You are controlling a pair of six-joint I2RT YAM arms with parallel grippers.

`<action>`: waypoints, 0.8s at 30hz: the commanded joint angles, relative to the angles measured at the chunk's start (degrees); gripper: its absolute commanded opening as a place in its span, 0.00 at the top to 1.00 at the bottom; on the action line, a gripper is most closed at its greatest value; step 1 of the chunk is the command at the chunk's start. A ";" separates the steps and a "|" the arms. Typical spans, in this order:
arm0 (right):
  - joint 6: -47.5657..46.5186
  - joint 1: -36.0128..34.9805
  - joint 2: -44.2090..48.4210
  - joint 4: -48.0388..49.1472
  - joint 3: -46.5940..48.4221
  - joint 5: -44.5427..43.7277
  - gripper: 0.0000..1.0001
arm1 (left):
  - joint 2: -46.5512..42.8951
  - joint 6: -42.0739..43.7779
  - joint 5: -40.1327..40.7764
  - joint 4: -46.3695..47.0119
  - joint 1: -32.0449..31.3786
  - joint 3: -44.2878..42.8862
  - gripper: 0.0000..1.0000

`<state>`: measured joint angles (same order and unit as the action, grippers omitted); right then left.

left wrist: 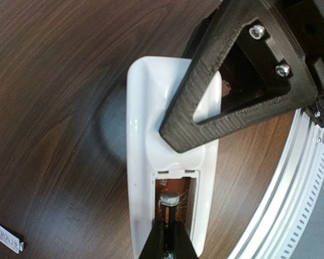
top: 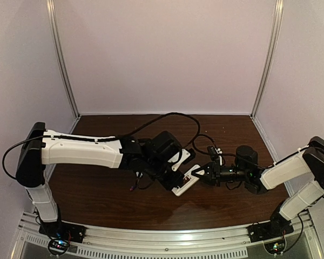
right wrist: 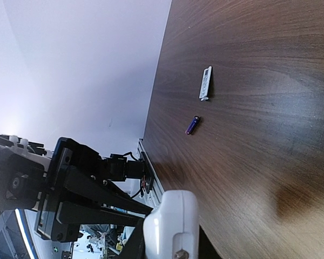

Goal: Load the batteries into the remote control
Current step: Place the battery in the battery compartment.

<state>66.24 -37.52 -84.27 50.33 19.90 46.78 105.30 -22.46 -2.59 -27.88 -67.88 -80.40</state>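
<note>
Light, slick remote control (left wrist: 146, 135) — your right gripper (top: 197, 174) clamps it mid-body; left gripper (left wrist: 169, 240) seemingly pinches a battery (left wrist: 170, 200)

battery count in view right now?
2. One battery lies loose on the table near a small white piece. The second battery sits in the remote's bay, between the left tool's tips. Others may be hidden under the arms.

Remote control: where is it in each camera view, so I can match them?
Top external: remote control just below centre.
Left wrist: remote control centre, running to the bottom edge.
Right wrist: remote control bottom edge, middle.
Shared landmark: dark wooden table.
</note>
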 commanded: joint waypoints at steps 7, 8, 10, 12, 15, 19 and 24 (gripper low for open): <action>1.28 -1.37 -0.66 3.23 0.05 -1.43 1.00 | 4.11 -0.71 3.59 -4.55 0.47 -2.34 0.99; 1.52 -1.46 -0.82 3.35 0.13 -1.55 1.00 | 4.32 -0.88 3.69 -4.71 0.54 -2.46 0.99; 1.86 -1.67 -1.02 3.86 0.07 -1.60 1.00 | 4.79 -1.15 3.92 -4.95 0.62 -2.73 0.98; 2.36 -1.82 -1.35 4.56 -0.08 -1.61 1.00 | 5.07 -1.34 4.18 -5.37 0.73 -2.99 0.94; 2.88 -1.86 -1.72 5.11 -0.21 -1.61 1.00 | 5.09 -1.53 4.54 -5.42 0.87 -3.08 0.87; 3.05 -1.88 -1.88 5.30 -0.26 -1.61 1.00 | 5.19 -1.71 4.79 -5.58 0.97 -3.07 0.79; 3.20 -1.88 -2.20 5.53 -0.31 -1.55 1.00 | 5.00 -2.13 5.27 -5.68 1.03 -3.21 0.76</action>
<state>68.45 -38.68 -86.85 50.65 19.57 42.52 108.77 -23.81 -0.69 -31.48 -67.88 -83.13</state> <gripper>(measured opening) 0.219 0.232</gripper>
